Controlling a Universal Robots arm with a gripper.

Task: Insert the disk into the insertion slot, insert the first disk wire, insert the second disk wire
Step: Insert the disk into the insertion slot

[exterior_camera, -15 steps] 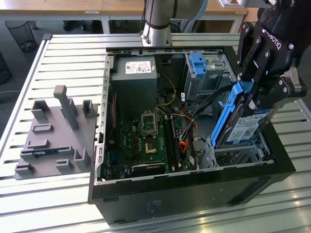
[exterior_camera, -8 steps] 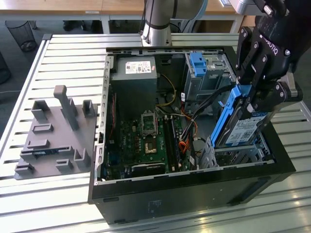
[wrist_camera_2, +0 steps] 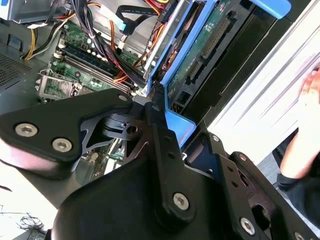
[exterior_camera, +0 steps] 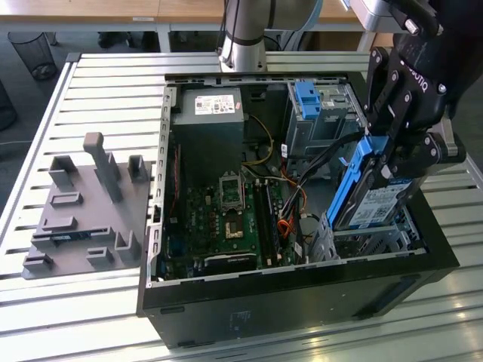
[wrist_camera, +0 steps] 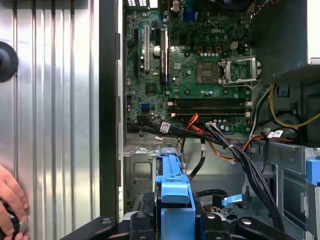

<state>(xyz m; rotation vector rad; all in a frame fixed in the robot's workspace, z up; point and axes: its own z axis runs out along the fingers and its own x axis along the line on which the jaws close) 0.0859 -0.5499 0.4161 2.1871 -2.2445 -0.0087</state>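
Observation:
My black gripper (exterior_camera: 389, 154) is shut on the disk (exterior_camera: 375, 202), a silver drive with a white label in a blue caddy. I hold it tilted steeply above the open computer case, at the exterior view's right. Its lower end hangs just over the insertion slot (exterior_camera: 355, 243), a low grey perforated cage in the case's near right corner. In the first wrist view the blue caddy (wrist_camera: 172, 186) points toward the cage (wrist_camera: 141, 167). The second wrist view shows the disk's green circuit underside (wrist_camera_2: 200, 52) between my fingers (wrist_camera_2: 160, 130). Black cables (exterior_camera: 321, 160) run loose beside the slot.
A taller metal bay with a blue tab (exterior_camera: 309, 98) stands behind the slot. The motherboard (exterior_camera: 226, 211) and power supply (exterior_camera: 207, 124) fill the case's left. A grey fixture plate (exterior_camera: 83, 215) lies on the slatted table. A person's hand (wrist_camera_2: 310, 97) rests near the case, also seen as a hand (wrist_camera: 10, 197).

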